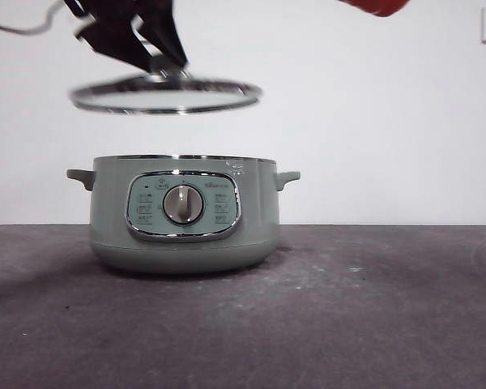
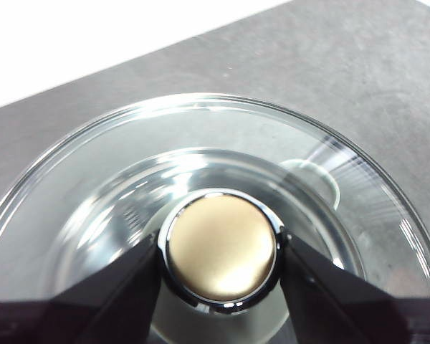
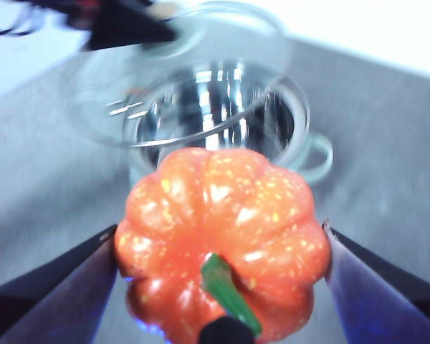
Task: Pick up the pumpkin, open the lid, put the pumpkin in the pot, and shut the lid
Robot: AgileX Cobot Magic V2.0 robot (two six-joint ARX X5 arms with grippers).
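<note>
Front view: the pot (image 1: 184,215) stands open on the desk (image 1: 348,316); the left tool (image 1: 158,61) holds the lid (image 1: 166,95) in the air above it, slightly to one side.

Left wrist view: jaws clamp the knob (image 2: 221,247).

Right wrist view: the right tool (image 3: 222,244) grips the pumpkin (image 3: 218,236) above the desk, near the pot.

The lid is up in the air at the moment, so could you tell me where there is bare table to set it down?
The table shows bare on both sides of the pot, widest on the side away from the lid, and in front of the pot too. Above the pot it is crowded: the left gripper holds the lid there, and the right gripper brings the pumpkin in.
</note>
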